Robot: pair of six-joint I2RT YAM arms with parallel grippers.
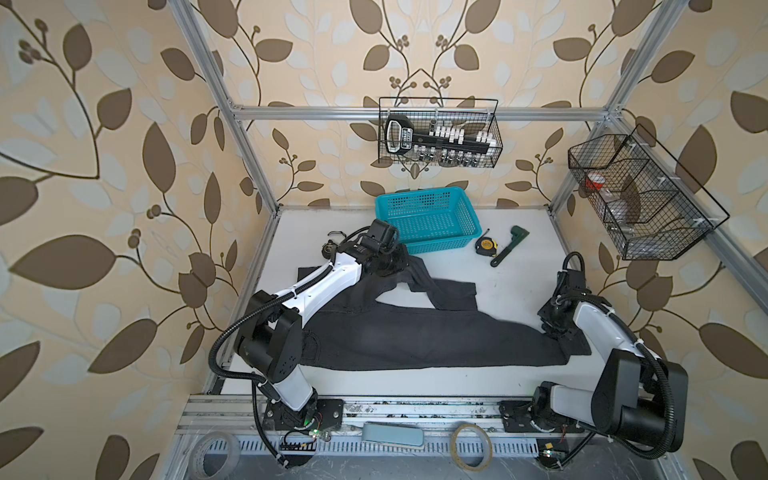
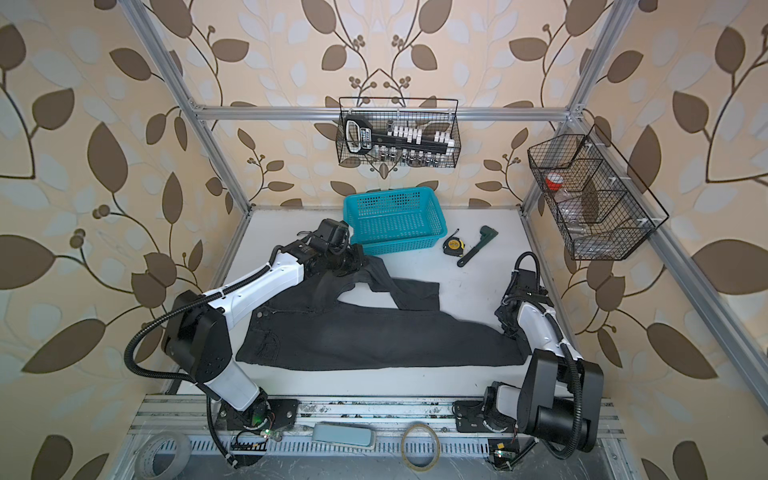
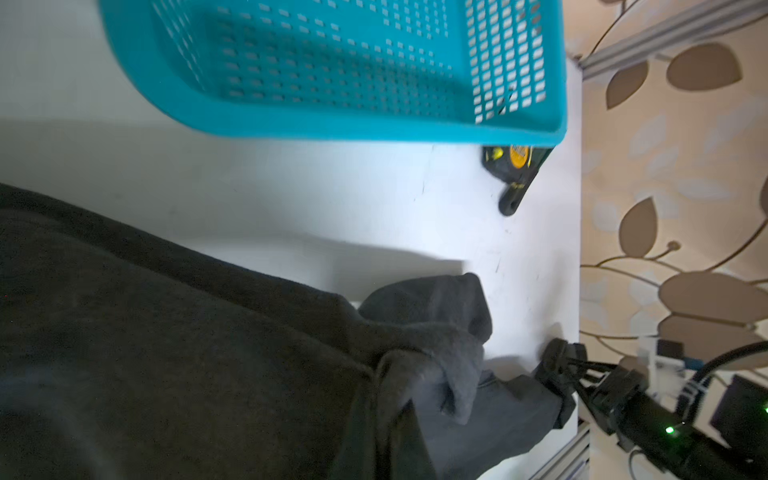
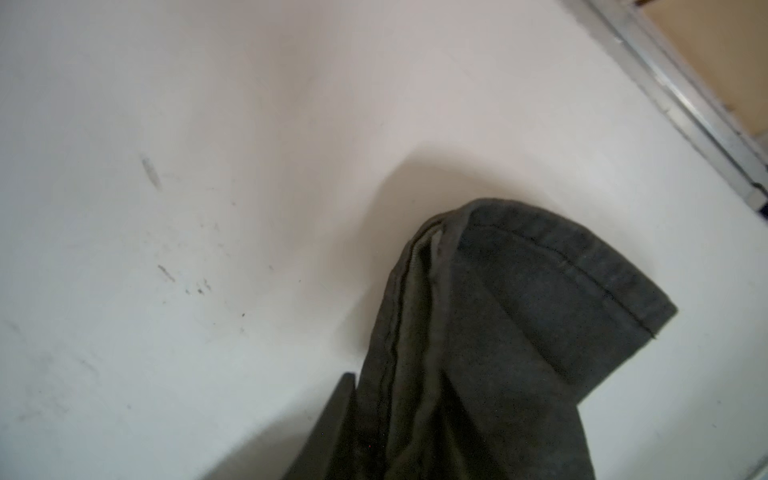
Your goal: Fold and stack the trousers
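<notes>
The trousers [image 1: 415, 336] [image 2: 374, 336] are dark charcoal jeans spread across the white table, waist at the left, one long leg reaching right. The other leg is bent back toward the teal basket [image 1: 419, 193] [image 2: 388, 191]. My left gripper [image 1: 395, 262] [image 2: 353, 259] is shut on that leg's cloth just in front of the basket; in the left wrist view the trousers [image 3: 166, 353] cover its jaws. My right gripper [image 1: 555, 326] [image 2: 509, 322] is shut on the long leg's hem end; the trousers' cuff [image 4: 498, 311] bunches against one finger [image 4: 338, 419], raised off the table.
A yellow-black tape measure [image 1: 486, 246] and a green-handled tool [image 1: 509, 245] lie right of the basket. Wire baskets hang on the back rail [image 1: 440, 133] and the right rail [image 1: 640, 195]. Tape rolls [image 1: 471, 444] sit on the front rail.
</notes>
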